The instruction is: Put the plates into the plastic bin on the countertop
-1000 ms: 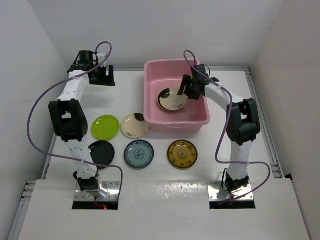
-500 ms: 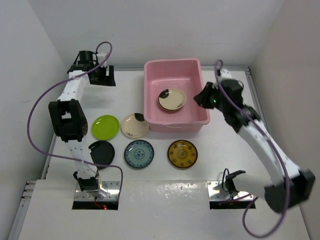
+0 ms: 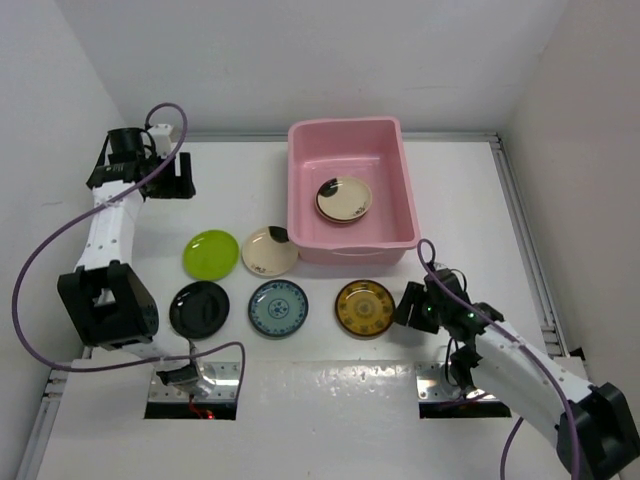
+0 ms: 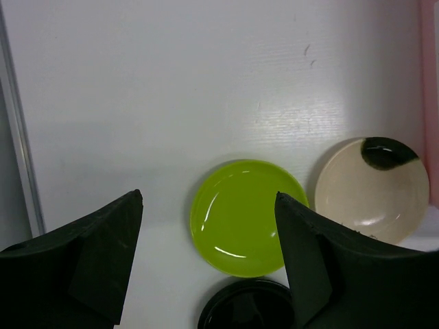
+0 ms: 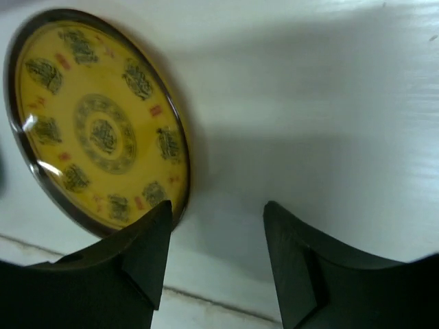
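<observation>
The right jaws stand apart, empty, just right of the round yellow-brown patterned plate (image 5: 96, 116) on the white surface (image 3: 460, 200). Catch its right rim, pinch gently, then lift to the far pink plastic bin (image 3: 350, 248).

Top external cam sits high above and behind the arm bases, looking down on the whole white table (image 3: 240, 190) and the pink bin (image 3: 345, 126). Left wrist cam hangs fairly high, facing nearly straight down past the left end effector (image 4: 207, 199) at the lime green plate (image 4: 240, 216) and cream plate (image 4: 370, 192). Right wrist cam is way closer and lower, looking past the right end effector (image 5: 217, 205) at the yellow-brown patterned plate (image 5: 96, 123). All three plates show overhead too.
</observation>
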{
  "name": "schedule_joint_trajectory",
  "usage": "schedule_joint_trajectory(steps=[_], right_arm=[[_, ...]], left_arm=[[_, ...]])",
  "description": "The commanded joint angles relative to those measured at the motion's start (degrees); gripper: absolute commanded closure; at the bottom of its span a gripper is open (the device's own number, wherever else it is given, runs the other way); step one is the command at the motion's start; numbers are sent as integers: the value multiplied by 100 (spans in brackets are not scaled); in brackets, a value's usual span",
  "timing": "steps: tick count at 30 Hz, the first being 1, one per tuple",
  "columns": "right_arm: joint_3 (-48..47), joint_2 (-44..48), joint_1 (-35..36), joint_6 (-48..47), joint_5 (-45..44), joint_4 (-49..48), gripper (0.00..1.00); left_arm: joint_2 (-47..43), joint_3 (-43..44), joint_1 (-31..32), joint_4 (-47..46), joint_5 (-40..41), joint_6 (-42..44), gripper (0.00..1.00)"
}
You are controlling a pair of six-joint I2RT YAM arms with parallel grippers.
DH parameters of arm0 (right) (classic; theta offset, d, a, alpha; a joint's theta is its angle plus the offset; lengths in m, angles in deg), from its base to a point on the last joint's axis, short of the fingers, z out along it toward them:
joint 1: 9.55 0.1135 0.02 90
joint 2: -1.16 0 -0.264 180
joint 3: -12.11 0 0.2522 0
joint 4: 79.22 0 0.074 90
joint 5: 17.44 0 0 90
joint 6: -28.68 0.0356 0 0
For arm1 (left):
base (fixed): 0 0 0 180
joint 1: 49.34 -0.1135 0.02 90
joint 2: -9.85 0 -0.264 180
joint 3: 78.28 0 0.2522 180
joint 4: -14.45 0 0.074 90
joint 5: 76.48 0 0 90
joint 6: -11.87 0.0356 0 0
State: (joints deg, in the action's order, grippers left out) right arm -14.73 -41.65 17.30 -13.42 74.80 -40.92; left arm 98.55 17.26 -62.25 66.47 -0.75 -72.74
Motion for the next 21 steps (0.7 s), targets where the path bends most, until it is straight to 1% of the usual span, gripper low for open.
schedule_joint_trajectory(steps=[1,2,4,7,8,9,11,12,13,14,15,16,19,21], right_arm=[[411,-104,-75,474,284,-1265,43],[560,-218,-110,483,364,-1789,43],[596,-526,-92,483,654,-2283,44],[684,-974,-101,466,664,-2409,52],[684,-1080,-110,449,646,-2401,60],[693,-1272,-110,405,576,-2392,65],[693,-1388,-110,361,576,-2269,78],[693,-1406,-136,265,584,-2217,94],[684,-1319,-93,220,698,-2086,100],[684,-1248,-75,81,708,-1989,100],[588,-1030,99,-104,725,-1901,100],[518,-793,179,-384,777,-1517,100],[-97,-265,575,-1096,1190,-1005,100],[-893,-254,742,-1265,1462,-846,100]], left_arm=[[-388,-258,-124,32,161,120,20],[-555,-259,-124,32,161,120,20],[-714,-416,-124,32,161,120,20],[-881,-469,-124,32,161,120,20],[-881,-470,-124,32,161,120,20],[-942,-470,-124,32,161,120,20],[-943,-470,-177,32,161,120,20],[-995,-470,-177,32,161,120,20],[-996,-470,-177,32,161,120,20],[-996,-470,-177,32,108,120,20],[-996,-470,-177,32,108,120,20],[-996,-470,-229,32,108,120,20],[-917,-409,-230,32,55,120,20],[-794,-330,-230,32,55,120,20]])
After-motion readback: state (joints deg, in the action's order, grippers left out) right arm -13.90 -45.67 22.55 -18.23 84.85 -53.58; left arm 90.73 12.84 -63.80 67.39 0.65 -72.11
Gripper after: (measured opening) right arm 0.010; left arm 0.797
